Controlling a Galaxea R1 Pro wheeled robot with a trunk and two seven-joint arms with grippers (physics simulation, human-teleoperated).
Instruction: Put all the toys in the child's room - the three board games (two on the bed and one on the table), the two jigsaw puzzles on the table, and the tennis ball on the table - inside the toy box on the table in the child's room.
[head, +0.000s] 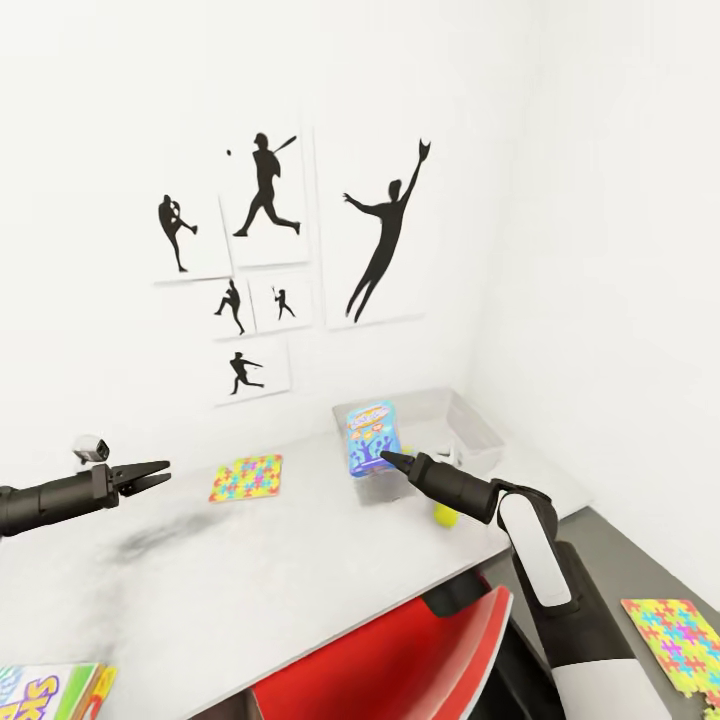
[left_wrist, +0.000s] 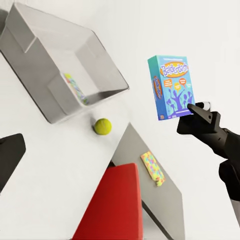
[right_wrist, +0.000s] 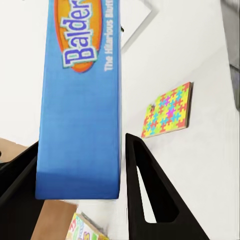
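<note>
**Blue game held above the tray**

The right gripper (head: 385, 459) is clamping the blue board game (head: 369, 438) upright, just before the toy box (head: 470, 425); the tennis ball (left_wrist: 103, 126) is lying beneath it. The left gripper (head: 160, 470) is hovering, jaws apart, beside a jigsaw puzzle (head: 247, 477) on the table (head: 300, 560).

Far wall ahead of me: six white posters (head: 268, 262) with black baseball-player silhouettes, clustered left of centre. Near me, under the desk edge: a red chair (head: 400, 665), glossy. Wood-brown floor patch (right_wrist: 55, 222) below.
</note>
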